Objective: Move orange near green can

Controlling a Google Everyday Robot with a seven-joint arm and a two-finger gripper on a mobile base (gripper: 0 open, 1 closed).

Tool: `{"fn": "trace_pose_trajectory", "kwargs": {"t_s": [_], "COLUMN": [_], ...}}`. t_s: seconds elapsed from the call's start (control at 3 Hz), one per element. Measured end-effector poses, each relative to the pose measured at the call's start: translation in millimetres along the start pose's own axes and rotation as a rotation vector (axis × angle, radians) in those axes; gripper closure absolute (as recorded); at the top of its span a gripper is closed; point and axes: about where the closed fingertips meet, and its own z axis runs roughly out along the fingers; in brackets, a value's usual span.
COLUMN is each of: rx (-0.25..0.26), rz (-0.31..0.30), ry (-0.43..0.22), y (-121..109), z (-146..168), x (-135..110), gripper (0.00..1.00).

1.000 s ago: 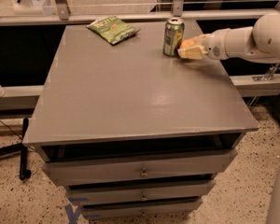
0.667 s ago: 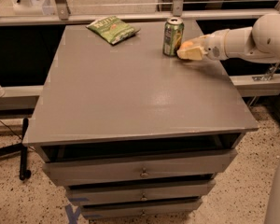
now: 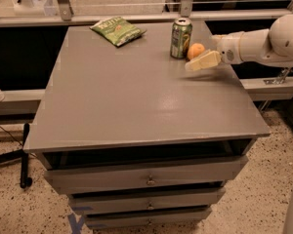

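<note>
While the orange (image 3: 196, 50) rests on the grey table (image 3: 136, 106) just to the right of the green can (image 3: 181, 38), close enough that I cannot tell whether they touch, the gripper (image 3: 203, 62) sits low at the orange's near side, reaching in from the right edge. It is open; it cannot be determined from where I stand whether it contacts the fruit. Judgement: placement looks complete and the release-and-retreat step is in hand. The next move calls for a clean pull-back to the right, without nudging the orange or tipping the can. A chip bag (image 3: 118, 30) lies well apart, uninvolved.
</note>
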Motion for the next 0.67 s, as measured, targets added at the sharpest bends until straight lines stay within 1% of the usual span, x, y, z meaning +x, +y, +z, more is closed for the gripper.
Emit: {"fn": "trace_pose_trajectory", "kwargs": {"t_s": [0.33, 0.67], "rx": [-0.002, 0.006], "rz": [-0.013, -0.059], "ry": [-0.037, -0.092], "y": [7, 18], "z": [-33, -84], "x": [-1, -5], "gripper": [0.00, 0.00]}}
